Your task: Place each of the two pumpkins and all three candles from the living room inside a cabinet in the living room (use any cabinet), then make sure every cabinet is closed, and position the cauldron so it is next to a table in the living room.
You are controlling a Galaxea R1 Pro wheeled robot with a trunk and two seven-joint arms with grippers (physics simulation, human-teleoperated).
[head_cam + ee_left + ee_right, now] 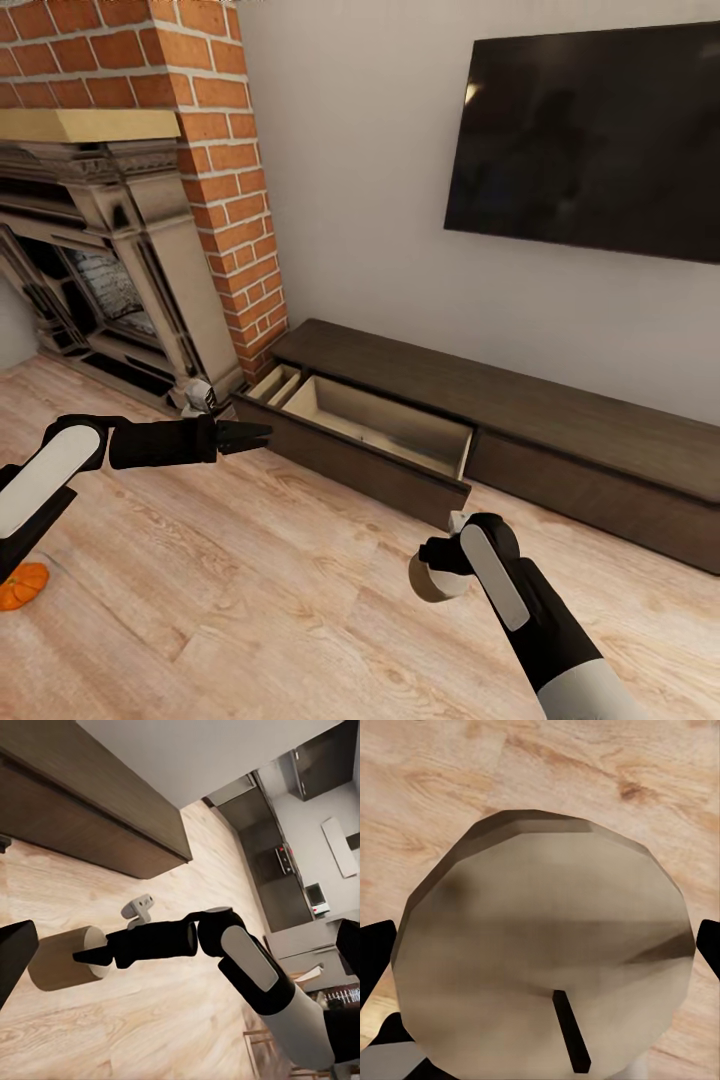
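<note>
1. The right gripper (432,572) is clamped on a tan candle (430,580), held above the wooden floor (250,600).
2. The open drawer (390,425) of the dark cabinet (560,420) lies just ahead of the candle, slightly to the left; this arm is nearer.
3. The left gripper (255,434) hovers by the drawer's corner, open and empty.
4. A pumpkin (22,588) sits on the floor at far left.

Pale wooden floor (250,600) bears the dark cabinet (560,440) and a pumpkin (22,588).

Light wood plank floor (250,590). Brick chimney (225,150) over ornate fireplace (100,270), far left. Dark wall-mounted TV (590,130) on plain pale wall (350,150).
</note>
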